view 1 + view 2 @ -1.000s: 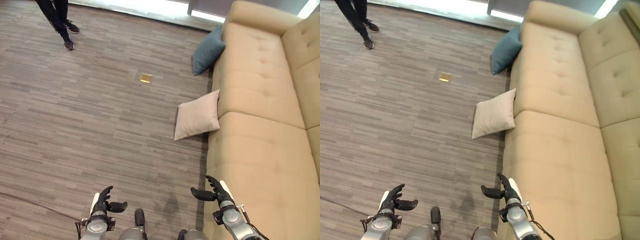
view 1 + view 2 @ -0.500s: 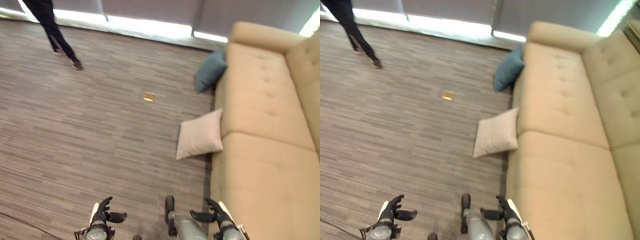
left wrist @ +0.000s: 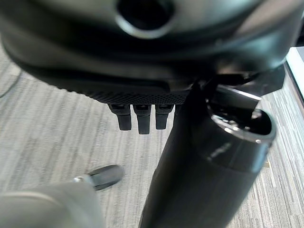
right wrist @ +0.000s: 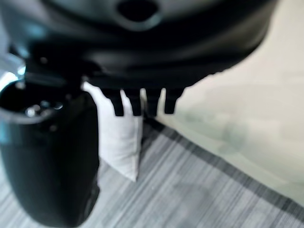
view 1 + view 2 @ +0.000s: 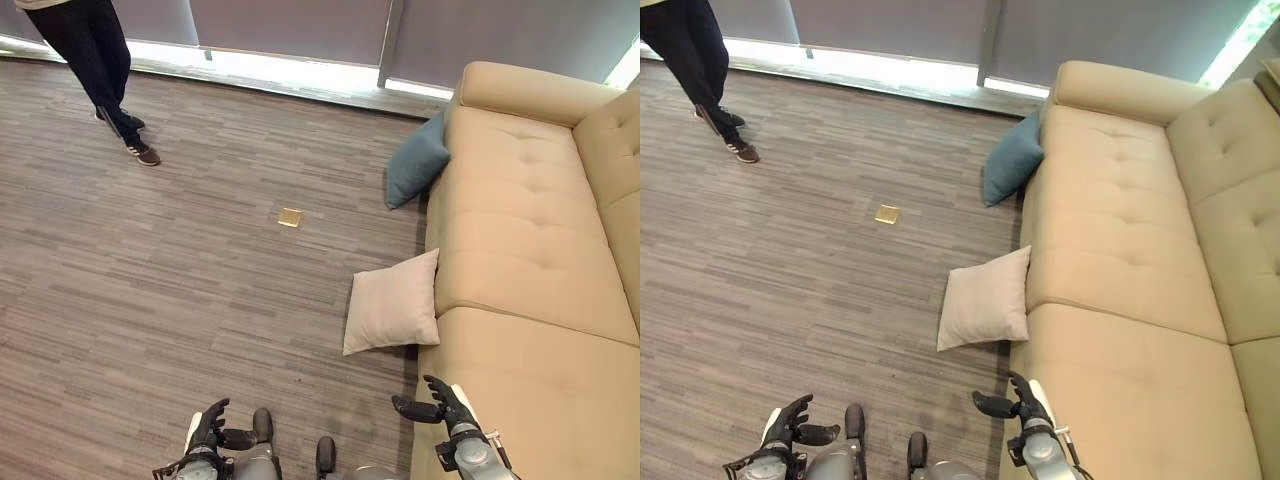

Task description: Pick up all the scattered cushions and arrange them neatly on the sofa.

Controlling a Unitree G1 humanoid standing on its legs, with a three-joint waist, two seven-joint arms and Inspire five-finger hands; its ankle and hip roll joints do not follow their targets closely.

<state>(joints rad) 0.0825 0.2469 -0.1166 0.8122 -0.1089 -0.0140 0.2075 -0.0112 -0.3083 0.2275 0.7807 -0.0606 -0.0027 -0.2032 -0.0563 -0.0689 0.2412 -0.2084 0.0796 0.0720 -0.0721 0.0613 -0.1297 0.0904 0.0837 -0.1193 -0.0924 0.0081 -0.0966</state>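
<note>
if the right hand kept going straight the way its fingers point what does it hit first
Most likely the beige cushion leaning against the sofa; the right hand is open and aimed roughly at it, though depth is hard to judge.

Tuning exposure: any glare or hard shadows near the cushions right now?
Left eye view: the daylight strip under the blinds glares, and so does a patch beside the sofa at top right; beige cushion and blue cushion are evenly lit, soft shadows only. Right wrist view: beige cushion glare-free.

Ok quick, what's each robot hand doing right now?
Left robot hand: open, holding nothing.
Right robot hand: open, holding nothing.
</note>
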